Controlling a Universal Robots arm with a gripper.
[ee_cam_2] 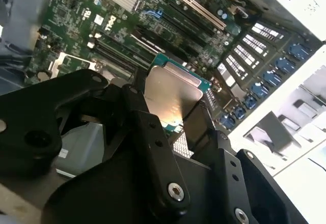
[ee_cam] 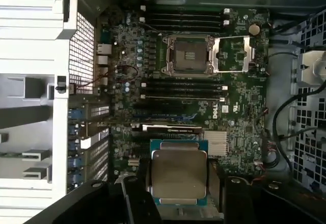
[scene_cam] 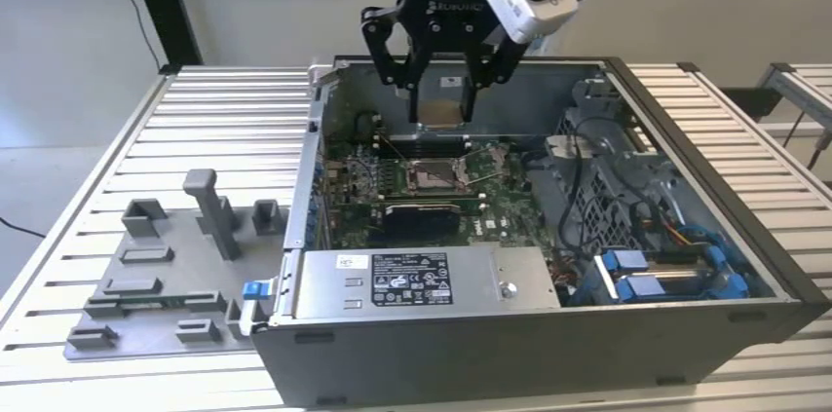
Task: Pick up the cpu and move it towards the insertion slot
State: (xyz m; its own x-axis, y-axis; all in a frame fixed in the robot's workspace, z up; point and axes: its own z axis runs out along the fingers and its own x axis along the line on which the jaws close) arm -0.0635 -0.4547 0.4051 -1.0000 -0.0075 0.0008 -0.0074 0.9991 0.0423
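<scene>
Silver-topped cpu [ee_cam: 179, 174] pinched flat in gripper [scene_cam: 441, 89], fingers [ee_cam_2: 153, 147] pressed on opposite edges. Hovering over open case [scene_cam: 728, 227]. Insertion slot [ee_cam: 187, 55] below gripper, well apart.

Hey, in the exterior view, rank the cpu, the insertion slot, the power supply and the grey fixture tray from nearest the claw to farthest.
1. The cpu, gripped in the claw above the open case.
2. The insertion slot, on the board just below the claw.
3. The power supply, at the case's front edge.
4. The grey fixture tray, outside the case, at the exterior view's left.
</scene>
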